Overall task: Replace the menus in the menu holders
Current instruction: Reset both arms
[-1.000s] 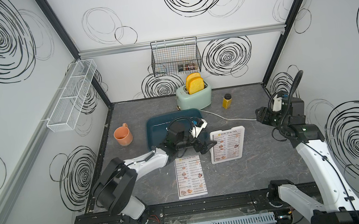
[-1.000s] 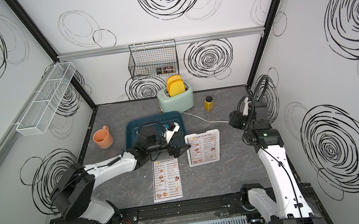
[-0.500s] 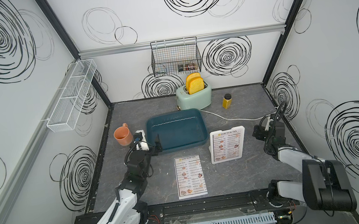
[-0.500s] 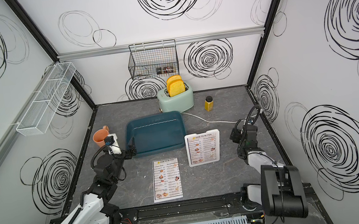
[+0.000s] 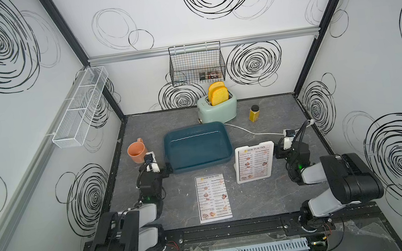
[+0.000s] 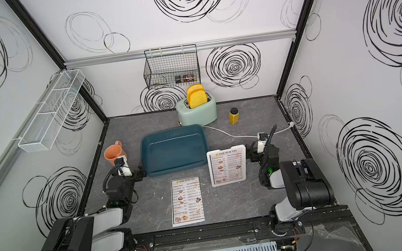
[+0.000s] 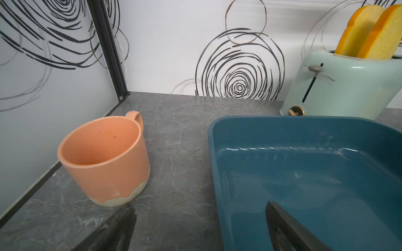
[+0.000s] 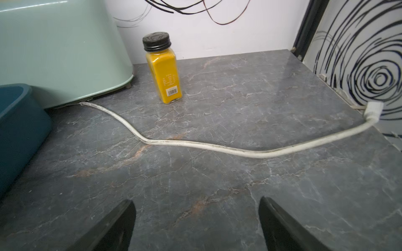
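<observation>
Everything is lit brightly and evenly, and only soft shadows are seen. A thin white shine is seen inside the blue bin (image 7: 282, 148). Shapes are stretched near the wrist views' edges.

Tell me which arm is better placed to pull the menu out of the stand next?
Right, probably. The stand sits just beside the right gripper, open and empty, though pointing past it. The left gripper, also open, is farther off at a corner of the bin.
</observation>
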Controlling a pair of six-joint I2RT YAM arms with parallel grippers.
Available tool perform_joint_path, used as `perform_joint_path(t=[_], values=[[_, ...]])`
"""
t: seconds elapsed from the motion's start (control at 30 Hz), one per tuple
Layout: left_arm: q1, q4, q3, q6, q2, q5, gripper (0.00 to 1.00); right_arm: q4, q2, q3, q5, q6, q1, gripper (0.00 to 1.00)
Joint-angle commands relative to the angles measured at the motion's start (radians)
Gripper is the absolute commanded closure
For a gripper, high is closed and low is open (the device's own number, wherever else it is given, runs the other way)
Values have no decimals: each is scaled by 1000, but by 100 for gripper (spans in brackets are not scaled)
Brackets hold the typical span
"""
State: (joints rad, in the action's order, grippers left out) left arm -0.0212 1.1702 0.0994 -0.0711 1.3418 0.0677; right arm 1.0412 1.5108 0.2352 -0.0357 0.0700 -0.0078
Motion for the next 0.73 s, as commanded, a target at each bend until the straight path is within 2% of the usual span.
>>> perform_joint_path(t=[0.0,0.03,0.07,0.1,0.13,0.17,0.2,0.33,0.37,0.43,0.7], values=[[36,440,-3,9,185,-107,4,118,-9,12,29,-26,-5,0],[58,422,6,-7,193,-148,4,88,-15,21,29,-22,-6,2],[51,283,28,-7,134,-83,4,22,-27,46,32,-8,-7,3],[16,229,40,0,114,21,4,39,-21,39,29,-9,-7,3],[-34,264,42,19,136,162,4,60,-19,32,30,-13,-8,3],[-75,315,42,47,162,235,4,34,-24,40,30,-10,-7,3],[-105,306,49,82,165,238,4,41,-23,39,30,-9,-8,3],[-125,325,39,97,166,256,4,37,-25,40,24,-7,-11,3],[-117,299,51,92,165,237,4,40,-24,38,25,-7,-11,3],[-49,173,100,53,152,94,4,39,-25,38,24,-7,-12,3],[-46,206,83,59,147,73,4,36,-25,40,28,-9,-9,3]])
